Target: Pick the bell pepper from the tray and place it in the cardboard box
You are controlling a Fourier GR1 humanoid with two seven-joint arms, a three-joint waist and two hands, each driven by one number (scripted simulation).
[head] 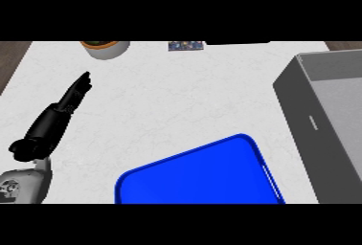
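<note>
One hand [67, 103] (the left, fingers straight, holding nothing) rests beside the blue tray [201, 174].

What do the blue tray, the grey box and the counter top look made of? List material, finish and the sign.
Blue tray: probably plastic, smooth, uniform saturated colour, rounded raised rim.
Grey box: thin flat matt walls, a slot handle; cardboard possible, the colour leaves it open.
Counter top: white, faintly veined, stone-like.

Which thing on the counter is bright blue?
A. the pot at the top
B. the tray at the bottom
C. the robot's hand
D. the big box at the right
B: the tray at the lower edge is bright blue, while the box at the right is grey.
</note>
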